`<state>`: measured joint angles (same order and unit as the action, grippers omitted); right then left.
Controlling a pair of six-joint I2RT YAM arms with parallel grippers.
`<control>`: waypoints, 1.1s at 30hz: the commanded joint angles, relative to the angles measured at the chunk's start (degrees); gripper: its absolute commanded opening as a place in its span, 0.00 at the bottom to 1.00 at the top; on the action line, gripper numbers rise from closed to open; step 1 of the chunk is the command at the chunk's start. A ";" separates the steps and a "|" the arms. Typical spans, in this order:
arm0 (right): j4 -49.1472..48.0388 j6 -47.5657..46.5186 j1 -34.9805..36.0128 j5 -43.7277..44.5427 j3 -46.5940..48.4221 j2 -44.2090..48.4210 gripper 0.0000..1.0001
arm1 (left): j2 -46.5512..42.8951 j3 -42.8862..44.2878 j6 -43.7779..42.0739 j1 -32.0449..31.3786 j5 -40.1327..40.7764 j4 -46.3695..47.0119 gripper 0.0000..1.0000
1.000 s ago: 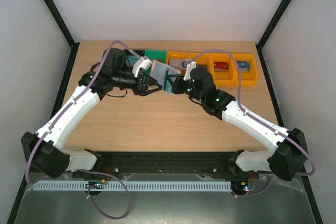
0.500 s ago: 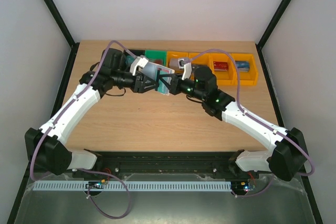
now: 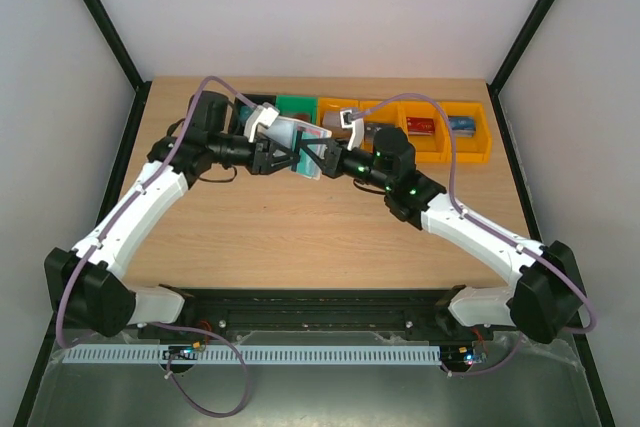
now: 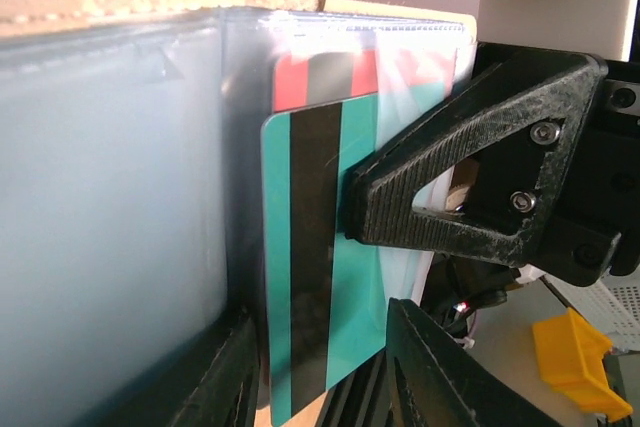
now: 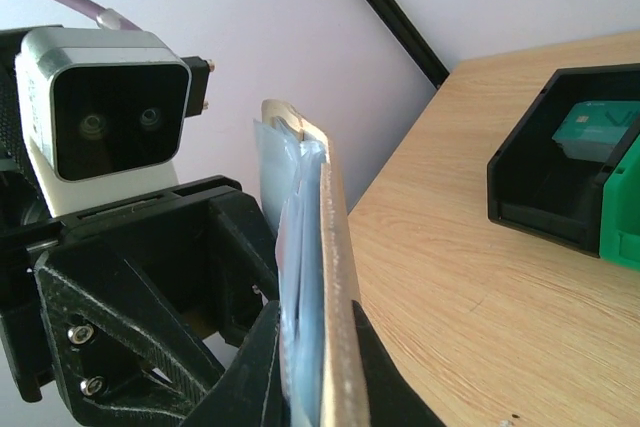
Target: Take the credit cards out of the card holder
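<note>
The left arm (image 3: 140, 207) runs up from its base, bends at the elbow and turns inward. The right arm (image 3: 470, 227) slants in from the opposite side. The two wrists meet nose to nose just in front of the green bin (image 3: 295, 104).

Between them, the card holder (image 3: 303, 142) is held up off the table on edge, its sleeves facing the left wrist camera (image 5: 120, 117). The right gripper (image 5: 320, 377) is clamped on the holder's edge, one finger on each face.

The left gripper (image 4: 322, 372) has its jaws apart on either side of the lower end of a teal card (image 4: 320, 267). This card has a black stripe and sticks partway out of a sleeve. Whether the pads actually press on it cannot be told.

A red-and-white card (image 4: 320, 77) sits deeper in the same sleeve, mostly covered by the teal one. The right gripper's finger hides the teal card's far edge, and the holder's other panel is milky, so its contents are unreadable. From above, the cards in the holder are too small to pick out.

The black bin (image 5: 540, 167) beside the green bin is largely hidden behind the left arm in the top view. The orange bins (image 3: 445, 154) on the green bin's other side show only specks of colour.
</note>
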<state>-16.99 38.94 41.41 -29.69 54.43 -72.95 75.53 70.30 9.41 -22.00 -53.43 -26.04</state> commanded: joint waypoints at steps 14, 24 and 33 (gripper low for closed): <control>-15.88 7.68 1.31 1.17 -0.80 -5.36 0.02 | 2.59 6.02 5.53 -1.52 -18.48 3.55 0.02; -18.17 10.04 1.22 0.07 0.20 -6.85 0.02 | 2.84 10.13 3.99 -2.93 -19.09 0.86 0.20; -19.83 11.11 3.27 0.67 2.67 -10.48 0.02 | 3.63 8.62 5.08 -5.51 -18.29 2.69 0.36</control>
<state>-33.89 48.90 40.40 -26.48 53.82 -78.67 78.98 78.17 12.34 -19.00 -54.76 -26.48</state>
